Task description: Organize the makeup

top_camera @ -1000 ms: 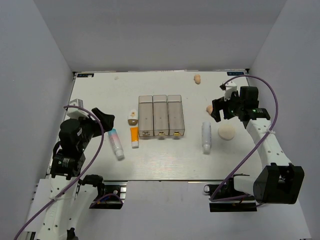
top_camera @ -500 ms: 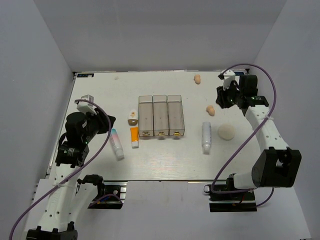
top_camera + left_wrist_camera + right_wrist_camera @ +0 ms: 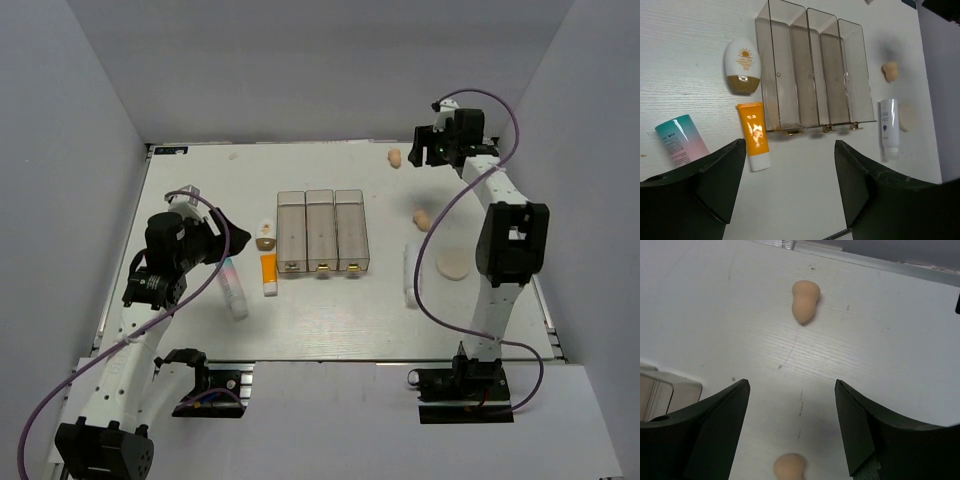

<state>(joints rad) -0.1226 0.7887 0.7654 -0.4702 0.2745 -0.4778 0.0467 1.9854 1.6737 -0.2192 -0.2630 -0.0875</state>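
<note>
My right gripper [image 3: 792, 432] hangs wide open and empty near the table's [image 3: 200, 180] far edge, one peach sponge [image 3: 805, 301] ahead of it and a second sponge [image 3: 788, 467] nearer me. My left gripper [image 3: 790, 190], equally spread, overlooks the orange tube [image 3: 755, 135], the gradient tube [image 3: 681, 140] and the clear box [image 3: 815, 75]. The white tube [image 3: 888, 127] and the puff [image 3: 907, 117] lie to the box's right.
</note>
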